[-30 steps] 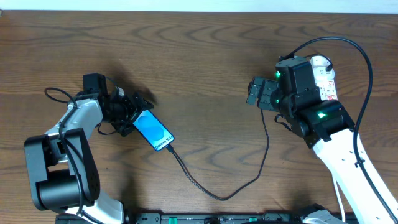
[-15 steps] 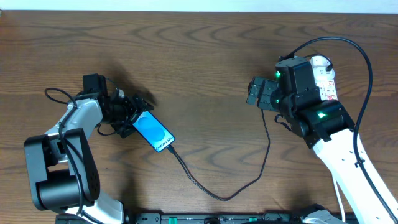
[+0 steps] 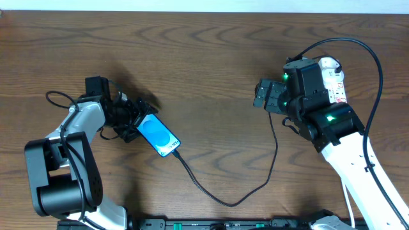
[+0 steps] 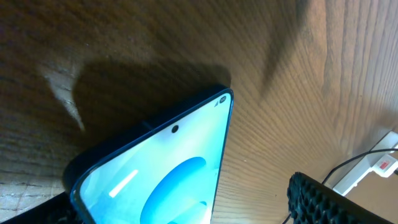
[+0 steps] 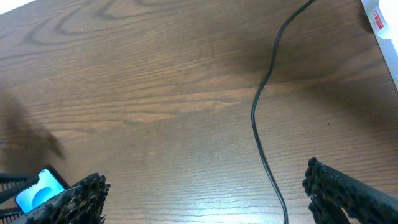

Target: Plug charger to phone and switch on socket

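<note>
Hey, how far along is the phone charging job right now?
Looks done: the cable reaches the lower end of the phone and seems plugged in. In hand: the left tool is around the phone's top end, grip unclear. Left: switching on the power strip. The right tool is open and empty, not on the strip. Switch state unreadable.

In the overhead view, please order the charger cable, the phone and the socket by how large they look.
1. Charger cable: by far the longest, though thin.
2. Phone.
3. Socket: only a small part shows past the right arm, so its rank against the phone is unsure.
</note>
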Robot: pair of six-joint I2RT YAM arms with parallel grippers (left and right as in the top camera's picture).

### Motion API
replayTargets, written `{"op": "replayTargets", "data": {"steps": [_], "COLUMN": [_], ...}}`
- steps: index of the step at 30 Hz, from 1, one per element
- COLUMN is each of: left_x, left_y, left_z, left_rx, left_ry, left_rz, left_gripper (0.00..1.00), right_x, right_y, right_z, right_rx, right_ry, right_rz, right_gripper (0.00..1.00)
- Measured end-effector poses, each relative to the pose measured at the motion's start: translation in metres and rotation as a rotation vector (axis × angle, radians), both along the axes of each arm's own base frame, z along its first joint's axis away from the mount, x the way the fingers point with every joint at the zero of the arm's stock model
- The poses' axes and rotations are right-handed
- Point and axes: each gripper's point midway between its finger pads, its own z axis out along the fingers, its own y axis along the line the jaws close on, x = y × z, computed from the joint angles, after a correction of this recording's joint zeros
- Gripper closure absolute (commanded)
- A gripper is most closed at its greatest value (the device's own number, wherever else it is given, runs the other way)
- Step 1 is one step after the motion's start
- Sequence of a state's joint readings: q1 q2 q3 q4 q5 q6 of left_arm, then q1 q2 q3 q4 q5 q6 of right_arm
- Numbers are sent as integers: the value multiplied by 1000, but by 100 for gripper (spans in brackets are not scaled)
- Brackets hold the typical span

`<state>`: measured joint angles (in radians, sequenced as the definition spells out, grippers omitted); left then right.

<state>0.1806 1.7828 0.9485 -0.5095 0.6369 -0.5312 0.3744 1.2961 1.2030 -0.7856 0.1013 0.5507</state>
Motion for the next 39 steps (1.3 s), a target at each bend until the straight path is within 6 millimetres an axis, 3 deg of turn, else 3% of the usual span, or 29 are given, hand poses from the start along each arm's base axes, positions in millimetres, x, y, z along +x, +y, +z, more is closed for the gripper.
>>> {"op": "replayTargets", "data": {"steps": [26, 36, 39], "left_x": [18, 25, 24], "left_y": [4, 23, 28], "left_z": [3, 6, 16], "left_rx": [11, 141, 190], "left_ry": [-68, -116, -159], "left_rz": [40, 18, -14], "left_gripper": [9, 9, 9], "right_x": [-2, -2, -2], "right_y": [-1, -1, -1], "right_z": [-2, -2, -2], "right_rx": [-4, -5, -5], "right_ry": [10, 10, 10], "right_rz": [0, -1, -1], "right_gripper": [1, 1, 1]}}
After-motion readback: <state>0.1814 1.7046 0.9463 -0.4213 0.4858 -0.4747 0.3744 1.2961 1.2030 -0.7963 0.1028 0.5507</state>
